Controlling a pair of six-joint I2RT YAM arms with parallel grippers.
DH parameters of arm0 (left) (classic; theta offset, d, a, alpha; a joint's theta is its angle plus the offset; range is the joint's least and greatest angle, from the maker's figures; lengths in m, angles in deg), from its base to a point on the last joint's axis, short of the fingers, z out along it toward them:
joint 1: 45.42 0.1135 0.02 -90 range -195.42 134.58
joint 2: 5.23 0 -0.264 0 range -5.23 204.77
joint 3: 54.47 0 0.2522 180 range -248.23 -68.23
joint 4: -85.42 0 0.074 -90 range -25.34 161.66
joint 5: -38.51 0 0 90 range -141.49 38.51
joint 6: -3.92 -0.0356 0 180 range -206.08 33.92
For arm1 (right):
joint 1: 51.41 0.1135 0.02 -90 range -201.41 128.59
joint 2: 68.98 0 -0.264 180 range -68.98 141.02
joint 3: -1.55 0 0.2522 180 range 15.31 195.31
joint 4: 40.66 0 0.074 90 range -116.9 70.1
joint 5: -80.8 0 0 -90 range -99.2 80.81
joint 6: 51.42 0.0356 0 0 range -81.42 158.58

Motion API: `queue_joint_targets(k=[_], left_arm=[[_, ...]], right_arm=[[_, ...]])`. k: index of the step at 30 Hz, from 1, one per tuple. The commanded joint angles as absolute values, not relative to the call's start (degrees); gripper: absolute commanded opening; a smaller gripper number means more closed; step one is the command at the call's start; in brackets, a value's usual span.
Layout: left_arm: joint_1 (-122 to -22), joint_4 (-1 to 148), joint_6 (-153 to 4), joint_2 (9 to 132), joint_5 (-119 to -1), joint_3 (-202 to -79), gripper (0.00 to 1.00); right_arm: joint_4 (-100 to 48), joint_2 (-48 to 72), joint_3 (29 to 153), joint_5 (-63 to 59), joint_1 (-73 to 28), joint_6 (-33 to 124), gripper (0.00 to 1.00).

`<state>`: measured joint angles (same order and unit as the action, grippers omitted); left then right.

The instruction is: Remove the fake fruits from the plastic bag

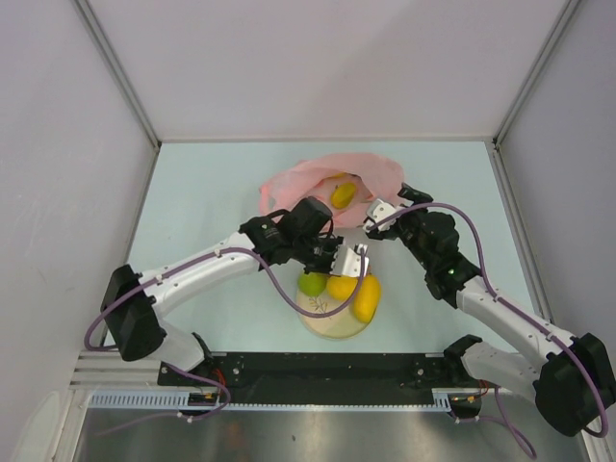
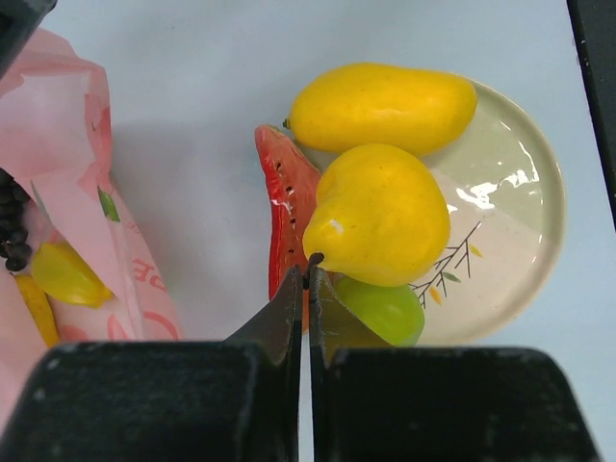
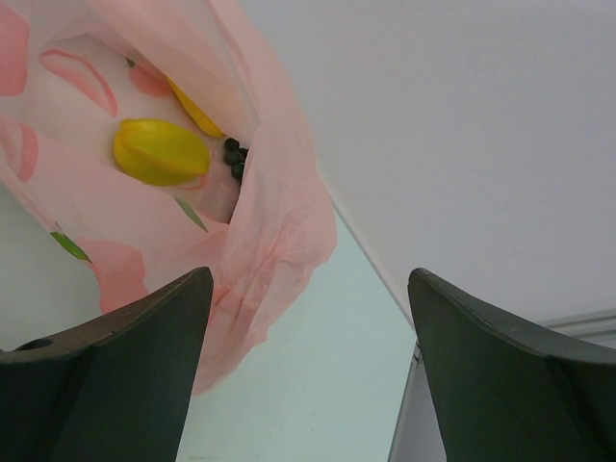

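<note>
The pink plastic bag (image 1: 322, 178) lies open at the back of the table, with a yellow fruit (image 1: 342, 194) showing inside. In the right wrist view the bag (image 3: 274, 221) holds a yellow fruit (image 3: 161, 151), a banana-like piece (image 3: 197, 111) and dark grapes (image 3: 234, 159). My right gripper (image 3: 310, 279) is open just right of the bag's mouth, with nothing between its fingers. A yellow mango (image 2: 385, 104), a yellow pear-shaped fruit (image 2: 380, 217), a green pear (image 2: 385, 310) and a watermelon slice (image 2: 287, 207) rest on the plate. My left gripper (image 2: 308, 274) is shut, its tips well above the yellow fruit.
The cream plate (image 2: 520, 192) with a sprig drawing sits near the front centre of the table (image 1: 192, 212), its rim (image 1: 332, 332) well away from the arm bases. White walls enclose the table on three sides. Both arms meet over the middle.
</note>
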<state>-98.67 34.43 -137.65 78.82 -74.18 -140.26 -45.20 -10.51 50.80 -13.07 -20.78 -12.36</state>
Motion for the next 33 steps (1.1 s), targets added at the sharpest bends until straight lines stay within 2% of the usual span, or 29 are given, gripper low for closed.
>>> queue_joint_targets(k=[1, 22, 26, 29, 30, 32, 33], left_arm=[[-99.9, 37.9, -139.0, 80.0, -73.8, -139.1, 0.00], [-101.1, 44.1, -137.4, 84.4, -68.4, -135.6, 0.00], [-101.1, 44.1, -137.7, 84.6, -67.1, -135.1, 0.05], [-101.1, 42.7, -137.6, 84.3, -66.4, -135.4, 0.15], [-101.1, 42.4, -137.4, 84.2, -66.1, -135.6, 0.28], [-101.1, 41.9, -137.3, 83.7, -65.4, -135.6, 0.41], [-101.1, 41.8, -137.3, 83.5, -65.1, -135.5, 0.50]], right_arm=[[-46.6, -11.3, 51.6, -11.8, -21.0, -11.0, 0.87], [-47.1, -11.6, 48.7, -9.9, -20.9, -11.2, 0.87], [-46.9, -11.2, 48.7, -9.7, -20.9, -11.3, 0.87], [-47.1, -11.0, 48.7, -9.7, -20.9, -11.2, 0.87], [-47.1, -11.1, 48.7, -9.7, -20.8, -11.2, 0.87], [-47.1, -10.9, 48.7, -9.7, -20.8, -11.5, 0.87], [-47.0, -10.9, 48.6, -9.7, -20.9, -11.5, 0.87]])
